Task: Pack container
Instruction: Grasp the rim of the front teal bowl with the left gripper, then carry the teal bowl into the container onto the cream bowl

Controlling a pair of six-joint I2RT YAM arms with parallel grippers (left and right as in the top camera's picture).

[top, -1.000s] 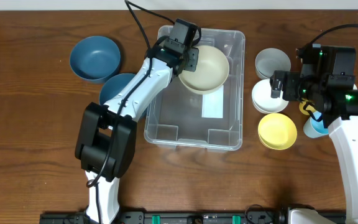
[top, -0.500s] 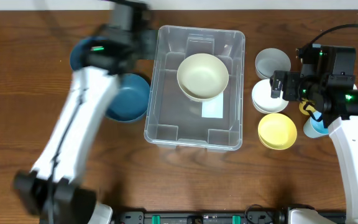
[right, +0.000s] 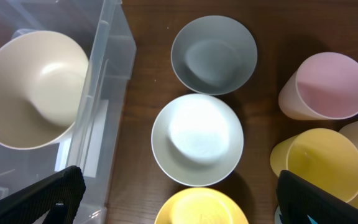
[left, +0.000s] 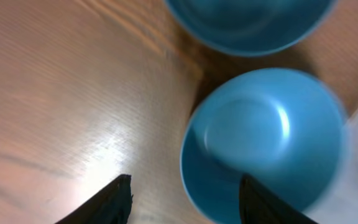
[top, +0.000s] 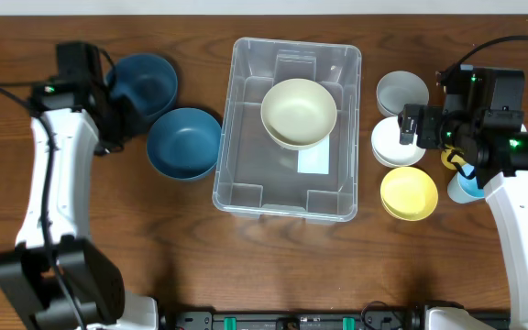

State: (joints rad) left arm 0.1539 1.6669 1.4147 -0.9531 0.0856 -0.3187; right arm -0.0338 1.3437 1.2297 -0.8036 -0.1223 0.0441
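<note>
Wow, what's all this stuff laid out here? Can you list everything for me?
container: one, clear, middle of table
cream bowl: one, cream, inside the container
label: one, white, container's base
blue bowls: two, blue, left of container
small bowls: three; grey, white, yellow; right of container
cups: at least two, pink and yellow, far right
table: one, brown wood, under everything
left gripper: one, black, open, by the blue bowls
right gripper: one, black, open, above the small bowls
</note>
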